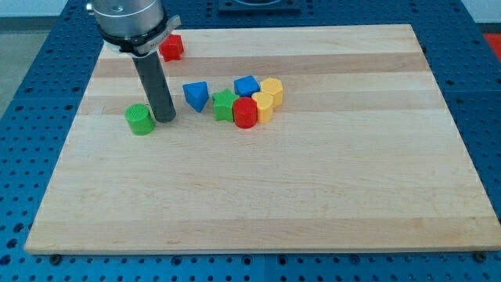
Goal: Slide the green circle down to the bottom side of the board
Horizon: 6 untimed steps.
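The green circle (140,119) is a short green cylinder on the left part of the wooden board (258,196), in its upper half. My tip (164,120) rests on the board just to the right of the green circle, very close to it or touching it. The dark rod rises from there to the arm's head at the view's top left.
A blue triangle (196,95) lies right of my tip. Beyond it sits a tight cluster: a green star (224,104), a red cylinder (245,113), a blue block (246,85) and two yellow blocks (267,99). A red block (171,48) lies near the top edge.
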Tool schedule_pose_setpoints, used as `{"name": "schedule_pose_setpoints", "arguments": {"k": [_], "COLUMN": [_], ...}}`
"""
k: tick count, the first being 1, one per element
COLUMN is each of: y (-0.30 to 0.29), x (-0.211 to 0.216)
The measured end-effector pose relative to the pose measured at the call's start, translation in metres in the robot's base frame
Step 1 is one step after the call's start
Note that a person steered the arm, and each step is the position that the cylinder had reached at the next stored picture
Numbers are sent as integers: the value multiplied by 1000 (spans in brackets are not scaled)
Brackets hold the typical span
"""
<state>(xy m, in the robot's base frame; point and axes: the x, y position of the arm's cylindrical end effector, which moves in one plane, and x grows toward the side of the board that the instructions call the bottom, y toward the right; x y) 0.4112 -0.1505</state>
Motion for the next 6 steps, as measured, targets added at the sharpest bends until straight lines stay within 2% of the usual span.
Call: {"name": "schedule_pose_setpoints", "arguments": {"k": [1, 4, 5, 6], "y": [1, -56, -73, -55], "x": [-4, -28, -26, 2]}}
